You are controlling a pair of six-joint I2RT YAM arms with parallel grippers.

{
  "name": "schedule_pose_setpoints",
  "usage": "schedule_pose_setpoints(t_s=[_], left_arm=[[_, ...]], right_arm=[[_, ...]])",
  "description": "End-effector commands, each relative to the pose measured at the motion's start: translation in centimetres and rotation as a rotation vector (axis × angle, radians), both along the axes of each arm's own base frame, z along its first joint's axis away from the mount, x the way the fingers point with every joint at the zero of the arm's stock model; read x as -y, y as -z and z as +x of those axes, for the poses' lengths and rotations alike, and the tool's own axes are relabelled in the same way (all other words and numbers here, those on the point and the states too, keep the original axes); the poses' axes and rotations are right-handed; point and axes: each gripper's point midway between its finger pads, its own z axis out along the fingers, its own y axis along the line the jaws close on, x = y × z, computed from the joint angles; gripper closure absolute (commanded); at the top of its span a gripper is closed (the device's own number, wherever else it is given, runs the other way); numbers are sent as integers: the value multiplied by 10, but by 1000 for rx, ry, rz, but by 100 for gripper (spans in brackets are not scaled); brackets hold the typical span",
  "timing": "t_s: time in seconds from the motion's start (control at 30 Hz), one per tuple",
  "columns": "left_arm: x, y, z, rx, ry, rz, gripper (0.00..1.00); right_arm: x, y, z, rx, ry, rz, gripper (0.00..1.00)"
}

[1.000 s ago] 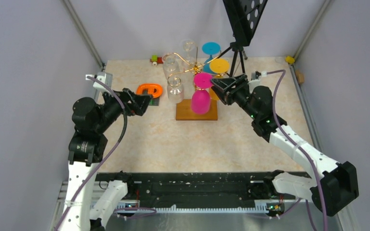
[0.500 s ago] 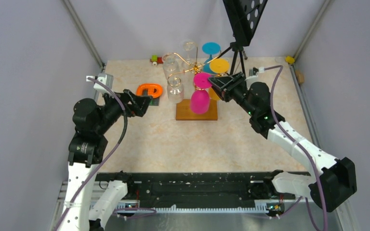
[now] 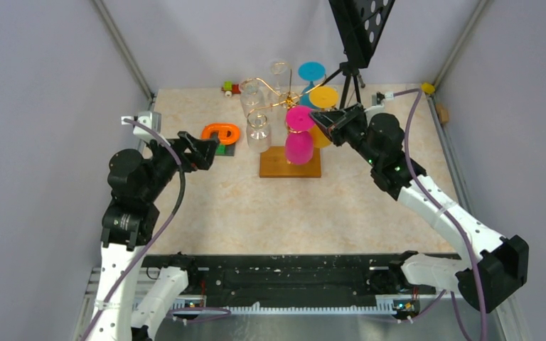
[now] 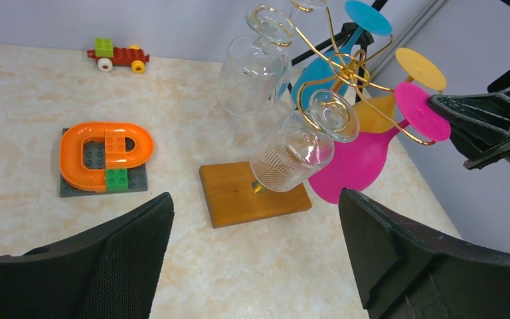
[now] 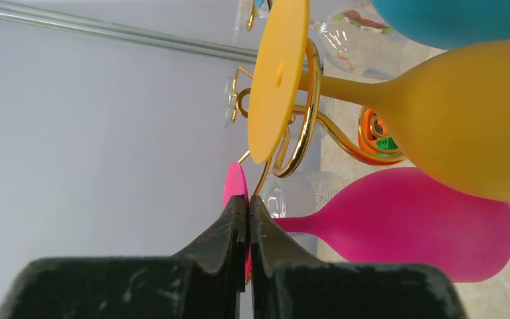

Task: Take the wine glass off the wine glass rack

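— Any lettering you can read?

— None legible. The colours: a toy train (image 4: 119, 55) of red, green and yellow bricks by the far wall, and an orange curved piece (image 4: 106, 153) on a grey studded plate.

— And the surface?

— A beige, marble-patterned table (image 3: 270, 213), with pale grey walls (image 3: 43, 106) on three sides. A black tripod stand (image 3: 352, 78) is in the far corner.

— Where is the wine glass?

— The pink wine glass (image 3: 298, 145) hangs upside down on the rack (image 4: 239, 196), its foot in a gold spiral arm and its bowl over the wooden base. A yellow glass (image 5: 451, 113), a blue glass (image 3: 311, 72) and clear glasses (image 4: 292, 149) hang around it.

— The arms?

— The right gripper (image 5: 248, 199) has its fingers pressed together right at the edge of the pink foot. A sliver of pink shows in the seam, but I cannot tell whether the foot is pinched. The left gripper (image 3: 210, 148) is spread wide, near the orange piece and well apart from the rack.
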Motion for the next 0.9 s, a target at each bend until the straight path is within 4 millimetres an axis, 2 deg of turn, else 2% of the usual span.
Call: schedule_pose_setpoints(t_s=[0.0,0.17,0.37,0.53,0.7,0.87], left_arm=[[1,-15,0,37,6,10,3],[0,-16,-2,56,7,18,3],[-4,-14,1,51,-18,19,3],[-5,-14,1,52,-25,19,3],[-5,-13,3,53,-31,15,4],[-8,-10,5,43,-50,20,4]], right_arm=[[1,-28,-6,65,2,4,100],[1,-44,-16,114,-26,20,100],[-4,-55,-31,141,-53,22,100],[-6,-51,-37,117,-58,26,100],[-16,-52,-43,116,-86,36,100],[-23,-53,-37,127,-90,24,100]])
